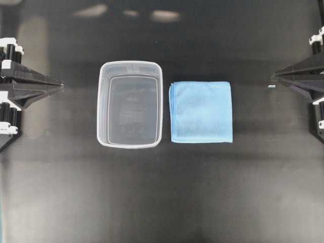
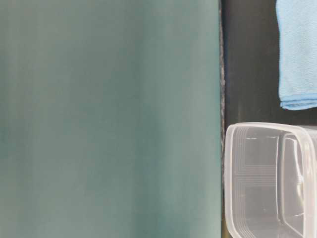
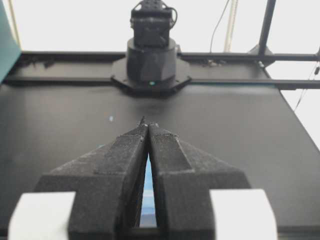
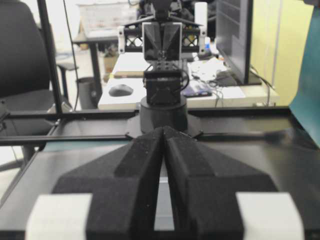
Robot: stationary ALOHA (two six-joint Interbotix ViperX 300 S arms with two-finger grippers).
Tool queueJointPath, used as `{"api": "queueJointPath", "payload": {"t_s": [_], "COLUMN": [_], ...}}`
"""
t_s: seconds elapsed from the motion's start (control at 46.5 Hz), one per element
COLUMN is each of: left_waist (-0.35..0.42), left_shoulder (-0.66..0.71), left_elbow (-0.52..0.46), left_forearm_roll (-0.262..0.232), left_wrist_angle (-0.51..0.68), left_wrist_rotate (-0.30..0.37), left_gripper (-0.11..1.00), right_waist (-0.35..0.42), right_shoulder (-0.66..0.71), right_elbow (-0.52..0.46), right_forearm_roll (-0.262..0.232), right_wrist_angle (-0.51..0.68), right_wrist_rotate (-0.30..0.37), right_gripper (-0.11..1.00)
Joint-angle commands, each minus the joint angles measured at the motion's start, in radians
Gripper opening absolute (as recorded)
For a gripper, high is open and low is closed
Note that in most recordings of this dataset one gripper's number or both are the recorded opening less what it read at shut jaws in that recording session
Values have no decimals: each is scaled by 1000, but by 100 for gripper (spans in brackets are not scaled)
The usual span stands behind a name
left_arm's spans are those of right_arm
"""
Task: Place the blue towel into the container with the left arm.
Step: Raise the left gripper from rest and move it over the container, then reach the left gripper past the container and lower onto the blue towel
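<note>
Blue towel folded flat on the black desk, just right of the clear tub, not touching, left claw pinched closed at the left edge, right claw closed too, both holding nothing

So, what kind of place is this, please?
Probably a robotics lab or office workspace: a black table flanked by two shut grippers, left gripper and right gripper, plus a desk with a computer mouse behind.
</note>
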State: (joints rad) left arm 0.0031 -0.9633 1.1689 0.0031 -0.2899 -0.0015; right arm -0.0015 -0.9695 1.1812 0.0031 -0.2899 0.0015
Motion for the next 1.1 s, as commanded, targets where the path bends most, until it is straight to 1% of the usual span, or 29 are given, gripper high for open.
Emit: {"api": "queueJointPath", "payload": {"t_s": [0.0,0.021,0.064,0.129,0.172,0.301,0.387,0.494,0.602,0.666,0.709,0.752,0.774,0.859,0.902,0.945,1.01,1.074], "left_waist": [18,21,25,26,26,26,28,31,38,46,49,52,55,58,63,66,71,71], "left_shoulder": [20,21,29,43,55,107,163,259,353,416,449,482,500,566,606,638,698,752], "left_elbow": [-41,-49,-72,-114,-163,-264,-337,-436,-517,-574,-603,-632,-644,-701,-739,-770,-825,-874], "left_forearm_roll": [40,40,40,40,40,41,41,41,41,41,41,41,41,41,43,43,43,43], "left_wrist_angle": [55,77,126,199,273,413,506,621,690,730,752,772,781,828,864,893,948,991], "left_wrist_rotate": [-21,-26,-38,-52,-54,-54,-49,-44,-44,-44,-43,-43,-43,-41,-41,-40,-32,-20], "left_gripper": [6,6,1,0,0,0,0,0,0,0,0,0,0,0,0,1,5,18], "right_waist": [5,6,6,6,5,6,5,5,2,2,2,2,2,0,0,0,0,0], "right_shoulder": [5,3,-5,-14,-26,-52,-64,-84,-115,-135,-152,-166,-172,-186,-187,-189,-190,-192], "right_elbow": [-12,-11,-8,-3,0,6,6,3,5,5,6,8,8,8,8,8,8,8], "right_forearm_roll": [5,6,6,6,6,6,6,6,6,6,6,6,6,6,5,6,6,6], "right_wrist_angle": [-8,-6,0,14,31,92,156,242,272,275,281,285,288,302,308,313,313,311], "right_wrist_rotate": [5,6,11,21,34,69,87,91,91,91,91,87,86,86,86,89,89,86], "right_gripper": [1,1,6,-1,-1,-1,-1,0,2,11,19,30,37,62,71,76,78,77]}}
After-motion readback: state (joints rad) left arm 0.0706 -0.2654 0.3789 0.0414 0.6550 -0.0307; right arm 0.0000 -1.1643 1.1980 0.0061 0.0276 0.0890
